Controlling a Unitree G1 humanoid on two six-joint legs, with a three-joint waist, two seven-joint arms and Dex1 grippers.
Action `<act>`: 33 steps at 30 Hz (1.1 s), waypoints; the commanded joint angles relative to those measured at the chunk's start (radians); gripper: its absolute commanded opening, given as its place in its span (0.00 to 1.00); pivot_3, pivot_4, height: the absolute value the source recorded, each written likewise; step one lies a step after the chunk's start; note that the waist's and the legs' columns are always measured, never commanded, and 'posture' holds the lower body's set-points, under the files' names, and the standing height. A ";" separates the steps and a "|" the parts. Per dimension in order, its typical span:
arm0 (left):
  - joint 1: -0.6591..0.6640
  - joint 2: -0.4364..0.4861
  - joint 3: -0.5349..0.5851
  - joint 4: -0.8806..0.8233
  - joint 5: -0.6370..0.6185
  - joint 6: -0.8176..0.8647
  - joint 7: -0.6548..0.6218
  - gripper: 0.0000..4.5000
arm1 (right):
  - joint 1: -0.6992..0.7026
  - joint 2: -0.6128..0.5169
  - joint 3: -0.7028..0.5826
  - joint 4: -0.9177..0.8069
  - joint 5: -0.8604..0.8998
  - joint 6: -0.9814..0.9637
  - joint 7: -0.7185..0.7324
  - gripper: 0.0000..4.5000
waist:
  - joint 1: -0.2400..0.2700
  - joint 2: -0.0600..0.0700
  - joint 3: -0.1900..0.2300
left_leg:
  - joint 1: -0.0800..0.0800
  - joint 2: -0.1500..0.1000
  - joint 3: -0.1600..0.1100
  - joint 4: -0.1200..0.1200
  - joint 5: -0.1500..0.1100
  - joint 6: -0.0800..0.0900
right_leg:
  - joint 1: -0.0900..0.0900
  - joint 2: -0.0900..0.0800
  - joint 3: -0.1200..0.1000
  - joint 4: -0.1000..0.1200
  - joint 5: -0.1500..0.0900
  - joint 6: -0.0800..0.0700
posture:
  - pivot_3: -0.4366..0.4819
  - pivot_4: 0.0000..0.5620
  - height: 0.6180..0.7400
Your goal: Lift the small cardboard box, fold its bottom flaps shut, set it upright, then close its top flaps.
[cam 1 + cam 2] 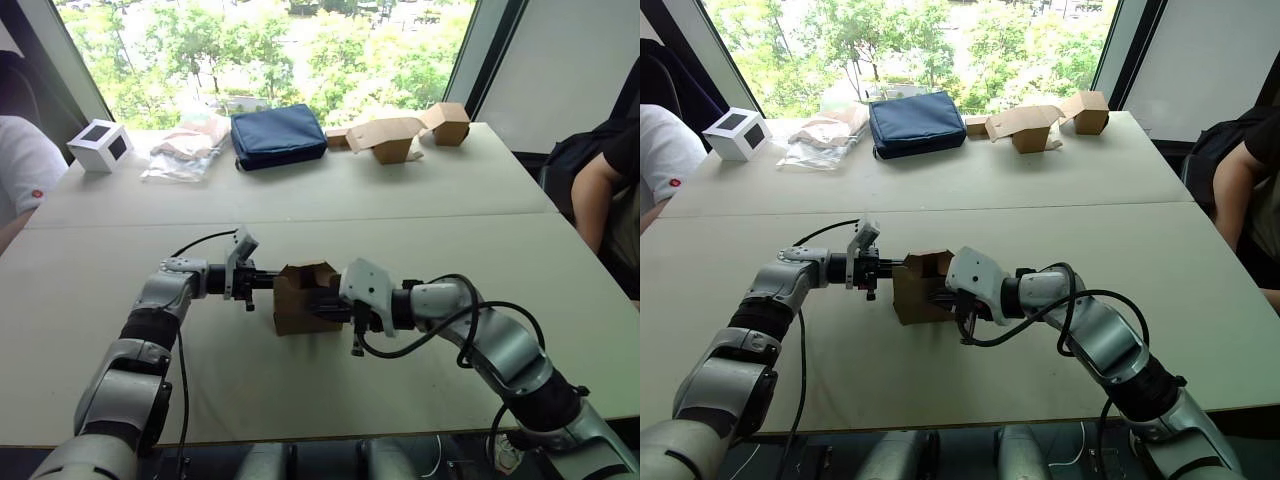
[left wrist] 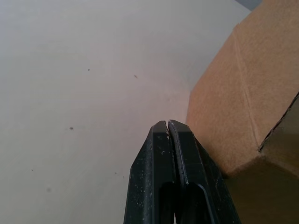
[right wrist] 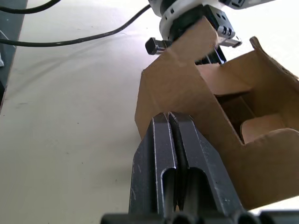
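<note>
The small cardboard box (image 1: 296, 304) rests on the table in the middle, between my two arms. Its top flaps (image 3: 191, 44) stand partly raised, and the right wrist view looks into the open inside (image 3: 243, 116). My left gripper (image 1: 270, 280) is shut, its tip at the box's upper left side; the left wrist view shows its fingers (image 2: 161, 140) closed beside the brown wall (image 2: 233, 102). My right gripper (image 1: 318, 303) is also shut, at the box's near side, with nothing between its fingers (image 3: 161, 135). The bottom flaps are hidden.
Along the far edge sit a white cube with a black panel (image 1: 100, 145), a clear plastic bag (image 1: 185, 150), a navy pouch (image 1: 278, 135) and two brown cartons (image 1: 390, 135). One person sits at the left edge (image 1: 25, 165), another at the right (image 1: 605, 170).
</note>
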 commanded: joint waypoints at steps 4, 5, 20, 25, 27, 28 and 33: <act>0.008 -0.001 0.018 -0.037 0.001 -0.015 0.003 0.00 | -0.032 0.055 -0.019 0.025 0.019 0.007 0.006 0.00 | 0.000 0.000 0.000 | 0.000 0.000 0.000 0.000 0.000 0.000 | 0.000 0.000 0.000 0.000 0.000 0.000 | 0.48 0.27 1.00; 0.009 0.000 0.018 -0.038 0.002 -0.016 0.003 0.00 | -0.032 0.057 -0.019 0.028 0.019 0.008 0.009 0.00 | 0.000 0.000 0.000 | 0.000 0.000 0.000 0.000 0.000 0.000 | 0.000 0.000 0.000 0.000 0.000 0.000 | 0.48 0.27 1.00; 0.144 0.132 0.176 -0.251 -0.069 0.070 0.112 0.00 | -0.054 0.121 -0.034 0.113 0.019 -0.026 0.031 0.00 | -0.005 0.000 0.000 | 0.000 0.000 0.000 -0.001 0.000 0.000 | -0.002 0.000 0.001 0.001 0.000 0.000 | 0.48 0.27 1.00; 0.372 0.242 0.293 -0.713 -0.222 0.304 0.176 0.00 | -0.066 0.133 -0.053 0.135 0.029 -0.042 0.050 0.00 | -0.007 0.000 0.000 | -0.001 0.000 0.001 -0.001 0.000 0.000 | -0.003 -0.001 0.004 0.002 0.000 0.000 | 0.48 0.27 1.00; 0.439 0.263 0.320 -0.862 -0.287 0.390 0.209 0.00 | -0.069 0.135 -0.055 0.147 0.028 -0.053 0.056 0.00 | 0.002 0.000 0.000 | -0.001 0.000 0.000 -0.001 0.000 0.000 | -0.002 -0.003 0.004 0.001 0.000 0.000 | 0.48 0.27 1.00; 0.463 0.266 0.331 -0.921 -0.317 0.424 0.227 0.00 | -0.069 0.135 -0.056 0.153 0.027 -0.058 0.059 0.00 | 0.005 0.000 0.000 | -0.001 0.000 0.000 -0.001 0.000 -0.001 | -0.002 -0.004 0.004 0.000 0.000 0.000 | 0.48 0.27 1.00; 0.515 0.251 0.318 -1.070 -0.389 0.498 0.307 0.00 | -0.072 0.149 -0.049 0.183 0.020 -0.081 0.072 0.00 | 0.001 0.000 0.000 | 0.000 0.000 -0.001 -0.001 0.000 -0.001 | 0.000 -0.004 0.003 0.000 0.000 -0.001 | 0.48 0.27 1.00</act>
